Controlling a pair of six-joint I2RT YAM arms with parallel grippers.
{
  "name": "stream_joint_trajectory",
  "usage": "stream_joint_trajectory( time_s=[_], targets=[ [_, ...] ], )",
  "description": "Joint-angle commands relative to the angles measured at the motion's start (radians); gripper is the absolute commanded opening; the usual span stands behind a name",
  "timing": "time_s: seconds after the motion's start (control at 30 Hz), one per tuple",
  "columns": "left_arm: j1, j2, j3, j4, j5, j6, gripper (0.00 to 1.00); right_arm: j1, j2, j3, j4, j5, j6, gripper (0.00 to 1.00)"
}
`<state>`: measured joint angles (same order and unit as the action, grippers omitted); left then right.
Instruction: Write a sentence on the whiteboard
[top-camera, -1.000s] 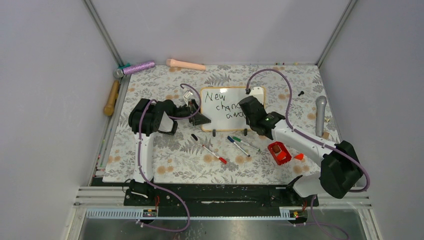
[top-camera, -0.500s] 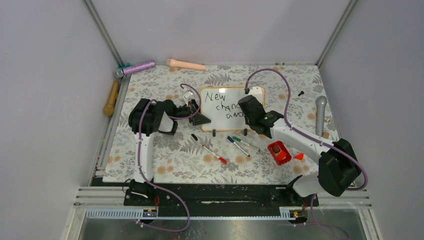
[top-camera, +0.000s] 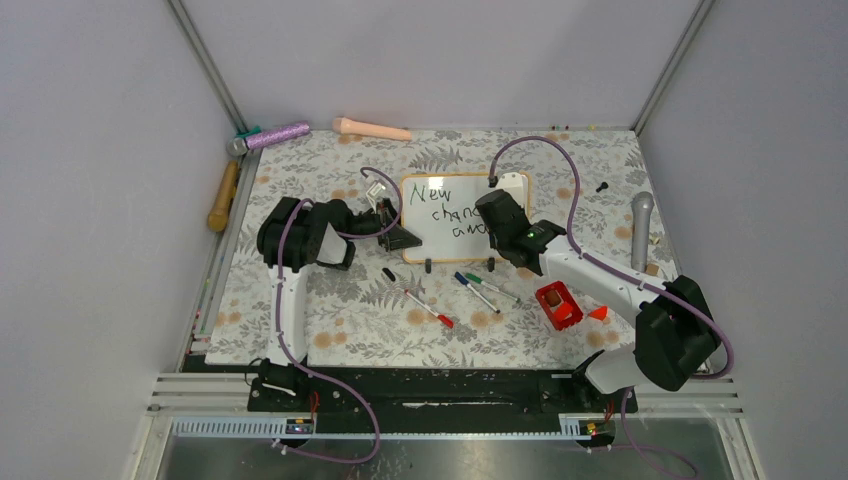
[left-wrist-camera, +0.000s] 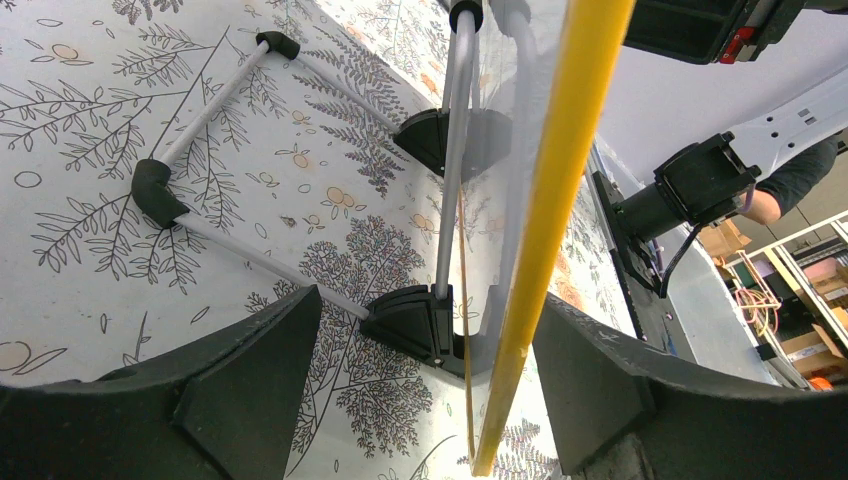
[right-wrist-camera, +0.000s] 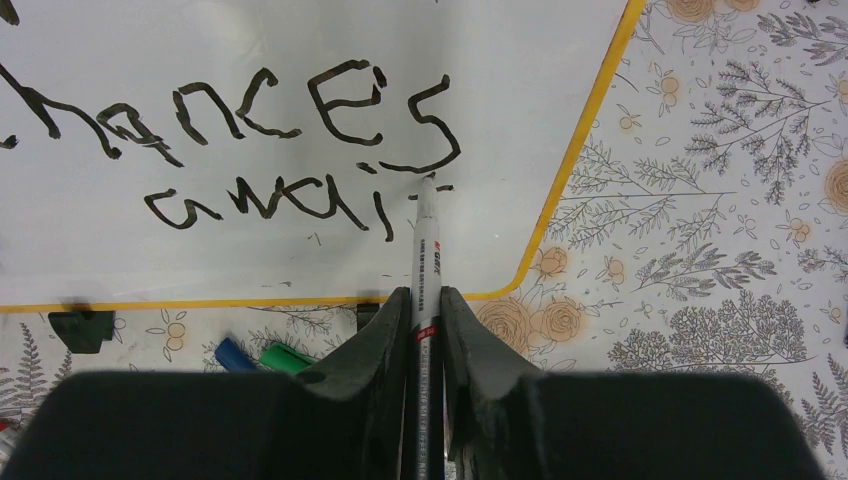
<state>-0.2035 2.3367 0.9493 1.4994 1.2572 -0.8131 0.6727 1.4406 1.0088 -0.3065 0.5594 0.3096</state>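
Top view: the small glossy white, wood-framed whiteboard (top-camera: 455, 205) sits mid-table between the arms.

Left wrist: the left gripper (left-wrist-camera: 430, 400) has its fingers spread astride the frame edge, possibly touching it. The board looks light and tippy, so it is best held there.

Right wrist: the right gripper (right-wrist-camera: 427, 330) pinches a slim white marker (right-wrist-camera: 425, 240), its tip at the black handwritten sentence (right-wrist-camera: 250, 150).

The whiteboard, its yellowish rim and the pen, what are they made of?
The whiteboard is probably a glossy white coated panel: it shines, and the ink sits on top. Its frame looks like light wood, though painted plastic is possible. The marker has a smooth white plastic barrel with printed lettering.
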Motion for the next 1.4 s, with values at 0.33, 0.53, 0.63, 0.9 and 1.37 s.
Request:
stream_joint_trajectory(
  time_s=[0.33,0.53,0.63,0.9,1.37],
  targets=[
    [0.007,0.019,0.002,-0.025,0.008,0.000,0.79,-0.010,-0.021,-0.026,-0.001,-0.030,0.023,0.00],
    [0.006,0.018,0.001,-0.025,0.008,0.000,0.79,-0.010,-0.027,-0.040,-0.010,-0.040,0.026,0.00],
    [0.006,0.018,0.002,-0.025,0.009,0.000,0.79,-0.010,-0.032,-0.050,-0.012,-0.043,0.029,0.00],
    [0.006,0.019,0.002,-0.025,0.009,0.000,0.79,-0.010,-0.042,-0.061,-0.024,-0.030,0.027,0.00],
    [0.006,0.019,0.002,-0.025,0.009,0.000,0.79,-0.010,-0.039,-0.037,-0.040,0.034,0.022,0.00]
  ],
)
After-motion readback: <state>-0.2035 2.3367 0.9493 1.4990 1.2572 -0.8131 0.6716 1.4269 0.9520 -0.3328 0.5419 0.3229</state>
